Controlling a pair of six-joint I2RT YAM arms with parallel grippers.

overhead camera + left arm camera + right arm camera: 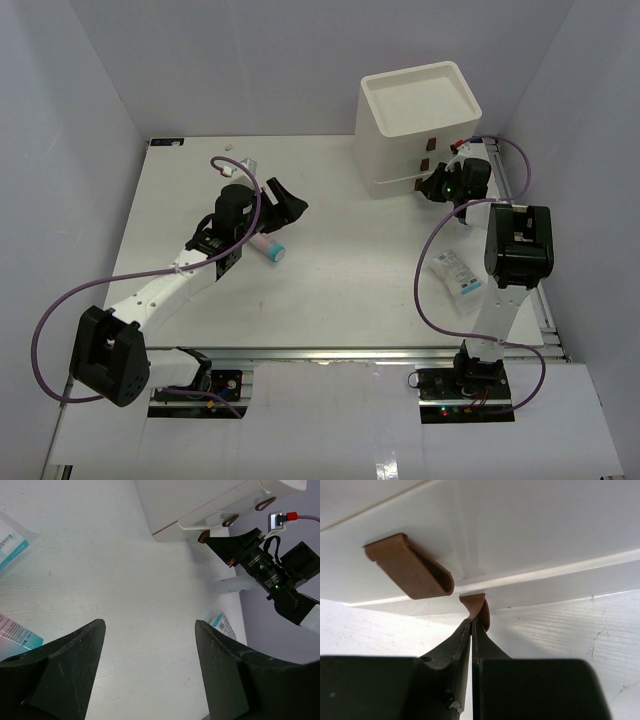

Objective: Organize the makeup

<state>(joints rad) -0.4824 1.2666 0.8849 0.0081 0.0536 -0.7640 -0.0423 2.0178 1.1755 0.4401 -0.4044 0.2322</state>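
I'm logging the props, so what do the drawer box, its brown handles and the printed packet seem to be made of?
The box is probably moulded plastic, matte white, going by its smooth walls and rounded corners. The handles are thin folded loops, matte brown, likely leather or an imitation. The packet looks like clear plastic film with blue-and-white print.

My right gripper [471, 630] is matt black plastic, faintly grained, and so are my left fingers [65, 672] along the bottom of their frame. The drawer box [530, 535] is smooth white plastic with a soft sheen. Its lower brown handle [479, 607] looks matt and leathery. The table [100, 580] is matt white, finely textured and scuffed. The packet [458, 272], centre right, is glossy clear film.
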